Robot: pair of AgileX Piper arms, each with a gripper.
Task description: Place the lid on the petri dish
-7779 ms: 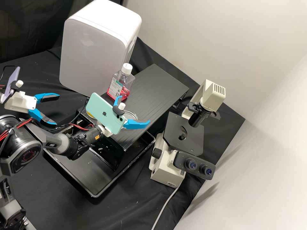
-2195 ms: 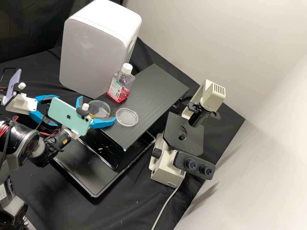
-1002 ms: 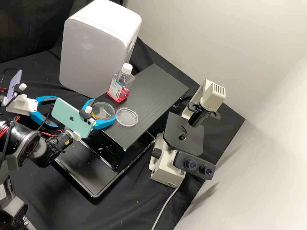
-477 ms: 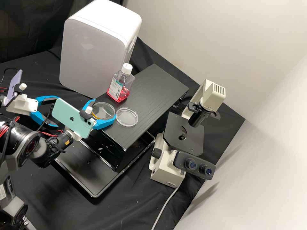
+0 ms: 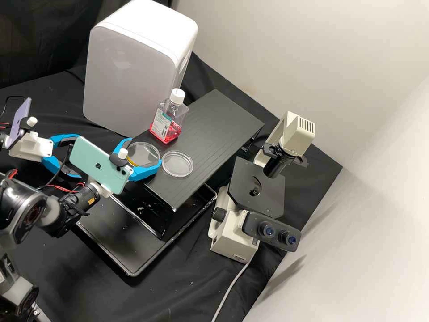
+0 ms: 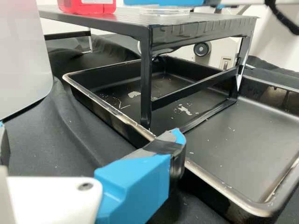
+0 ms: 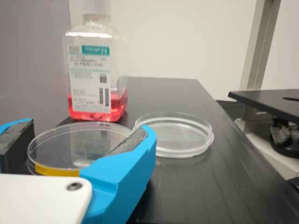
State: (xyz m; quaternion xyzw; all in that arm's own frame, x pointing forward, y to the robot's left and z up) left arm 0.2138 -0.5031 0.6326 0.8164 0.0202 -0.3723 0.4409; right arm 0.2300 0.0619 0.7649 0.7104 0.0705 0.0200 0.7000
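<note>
Right gripper [image 5: 145, 153] is hovering low over the near end of the black slatted stand [image 5: 214, 125], and its 2 blue fingers are closed on the lid, 1 on each side. The lid is held in the right gripper at the stand's edge: a shallow clear round piece with a yellow strip along its near wall. 1 finger pad is sitting right at the rim. Just beside the lid, the petri dish [image 5: 177, 164] is resting open on the same stand, plain and clear. A bottle [image 5: 167, 118] of pink liquid is standing upright just behind the 2 of them. Left gripper [image 5: 62, 154] is hanging off to the side, near the black tray [image 6: 107, 114] under the stand, fingers parted and holding nothing
</note>
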